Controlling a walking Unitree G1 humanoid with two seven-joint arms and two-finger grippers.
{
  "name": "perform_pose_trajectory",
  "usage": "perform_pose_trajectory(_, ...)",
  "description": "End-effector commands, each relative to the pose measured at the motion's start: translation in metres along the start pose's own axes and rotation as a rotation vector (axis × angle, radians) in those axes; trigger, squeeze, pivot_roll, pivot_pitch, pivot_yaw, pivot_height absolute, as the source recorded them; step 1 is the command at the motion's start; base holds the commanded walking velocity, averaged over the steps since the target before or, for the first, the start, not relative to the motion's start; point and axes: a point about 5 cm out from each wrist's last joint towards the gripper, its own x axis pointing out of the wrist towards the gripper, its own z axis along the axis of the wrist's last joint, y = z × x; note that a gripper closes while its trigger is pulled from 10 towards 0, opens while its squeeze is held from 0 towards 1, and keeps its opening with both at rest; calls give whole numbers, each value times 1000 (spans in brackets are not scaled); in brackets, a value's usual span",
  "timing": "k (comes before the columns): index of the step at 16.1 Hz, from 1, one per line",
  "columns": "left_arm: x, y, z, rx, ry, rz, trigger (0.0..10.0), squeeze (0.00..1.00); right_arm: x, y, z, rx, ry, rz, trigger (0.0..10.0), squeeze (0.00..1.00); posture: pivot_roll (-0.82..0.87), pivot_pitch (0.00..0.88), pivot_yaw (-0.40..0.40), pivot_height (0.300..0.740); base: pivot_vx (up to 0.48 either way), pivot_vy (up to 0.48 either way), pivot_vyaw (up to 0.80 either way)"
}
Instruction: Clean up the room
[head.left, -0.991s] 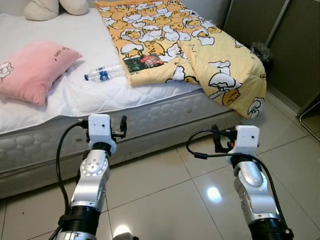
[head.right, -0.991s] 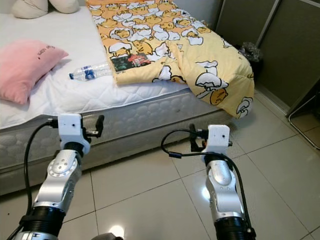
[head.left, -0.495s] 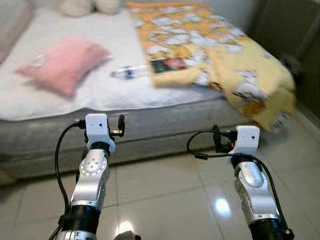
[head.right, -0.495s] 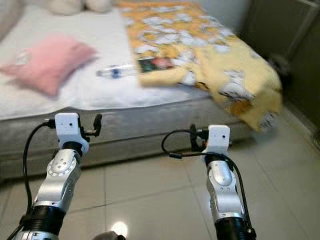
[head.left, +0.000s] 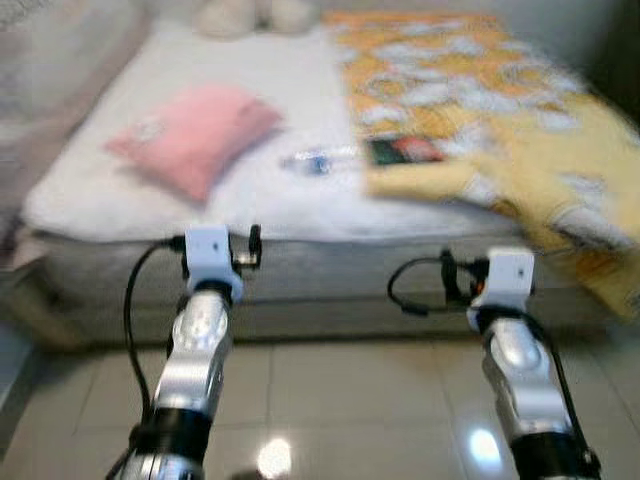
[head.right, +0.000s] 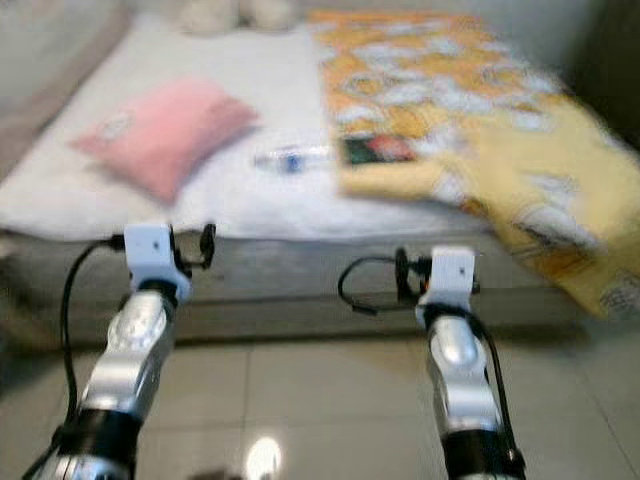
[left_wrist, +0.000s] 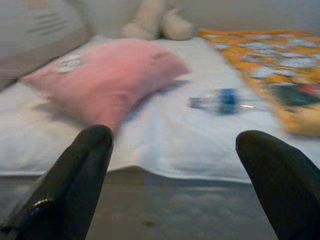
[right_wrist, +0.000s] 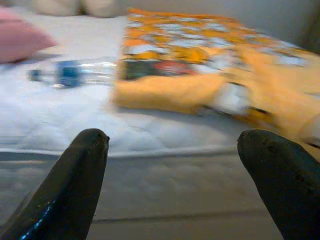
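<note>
Beside the bed (head.left: 120, 215) | step: approach, views blurred | plastic water bottle (head.left: 318, 159) lies on the mattress between pink pillow (head.left: 195, 137) and yellow blanket (head.left: 500, 110) | left gripper (left_wrist: 175, 165) and right gripper (right_wrist: 172, 165) fingers apart, empty | next: likely close in, reach for the bottle

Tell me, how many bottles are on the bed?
1. The plastic bottle lies on its side on the white sheet of the bed, between the pink pillow and the yellow blanket. The blanket's folds could hide another.
</note>
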Motion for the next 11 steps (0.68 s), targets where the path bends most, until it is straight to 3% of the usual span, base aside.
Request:
perform_pose_trajectory(1, -1, 12, -2, 10, 12, 43, 10000, 0, 4, 12, 6, 7, -28, 32, 10000, 0, 14, 0, 2, 740, 461, 0, 581)
perform_pose_trajectory(7, -1, 14, -1, 11, 3, 59, 10000, 0, 4, 14, 6, 7, -27, 43, 10000, 0, 16, 0, 1, 740, 477, 0, 552)
perform_pose_trajectory(11, 1, 15, 1, 12, -3, 52, 10000, 0, 4, 16, 4, 15, -23, 48, 10000, 0, 18, 0, 2, 740, 480, 0, 0)
